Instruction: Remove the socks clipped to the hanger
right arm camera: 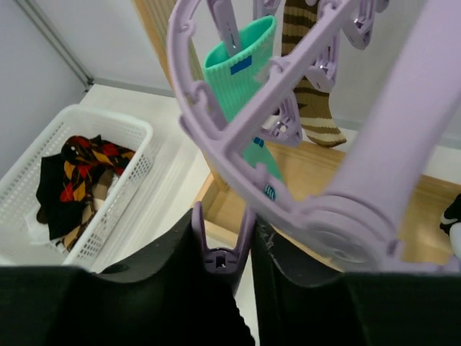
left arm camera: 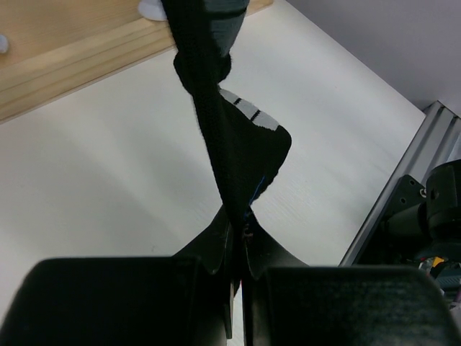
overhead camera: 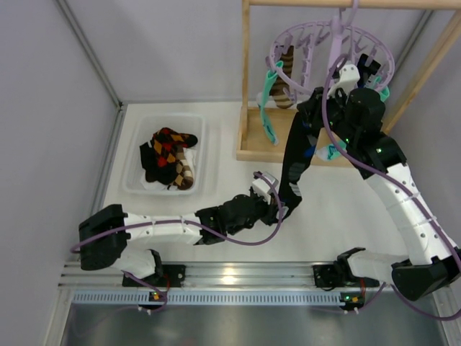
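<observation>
Overhead, the left gripper (overhead camera: 281, 207) is clenched on the low end of a black sock (overhead camera: 293, 166) stretched up to the hanger (overhead camera: 338, 32) at one o'clock, while the right gripper (right arm camera: 222, 232) pinches a purple clip (right arm camera: 218, 259). One sock looks mid-release. Next, the clip must open so the sock can go to the white basket (overhead camera: 167, 120) at ten o'clock, which already holds argyle and striped socks (overhead camera: 169, 155). A green sock (right arm camera: 238, 68) and a brown striped sock (right arm camera: 306, 94) hang clipped.
</observation>
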`<control>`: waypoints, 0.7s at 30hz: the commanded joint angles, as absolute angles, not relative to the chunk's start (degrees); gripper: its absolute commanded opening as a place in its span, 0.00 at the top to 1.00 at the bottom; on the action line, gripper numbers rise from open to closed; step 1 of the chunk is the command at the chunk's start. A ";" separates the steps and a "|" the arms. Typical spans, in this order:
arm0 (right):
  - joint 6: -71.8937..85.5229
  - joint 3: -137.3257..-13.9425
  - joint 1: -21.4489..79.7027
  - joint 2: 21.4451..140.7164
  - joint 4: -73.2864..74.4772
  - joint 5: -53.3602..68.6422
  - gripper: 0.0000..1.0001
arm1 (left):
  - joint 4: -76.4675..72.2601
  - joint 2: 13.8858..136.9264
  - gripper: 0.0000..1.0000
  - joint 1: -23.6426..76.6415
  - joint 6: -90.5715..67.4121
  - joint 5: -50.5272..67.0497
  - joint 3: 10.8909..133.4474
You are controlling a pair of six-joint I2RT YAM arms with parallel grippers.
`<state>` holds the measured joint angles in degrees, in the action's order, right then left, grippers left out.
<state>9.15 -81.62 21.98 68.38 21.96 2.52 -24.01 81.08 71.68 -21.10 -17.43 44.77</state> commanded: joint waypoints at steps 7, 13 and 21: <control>11.60 -81.65 21.53 67.24 16.35 0.35 0.90 | -26.63 77.87 1.00 71.81 -21.80 -19.76 42.37; 11.86 -80.51 21.53 66.80 16.35 1.14 0.73 | -21.13 72.87 1.00 70.75 -23.38 -25.20 39.55; 12.13 -74.55 21.62 61.10 16.44 2.81 0.29 | 7.36 62.16 1.00 66.46 -24.78 -39.28 51.41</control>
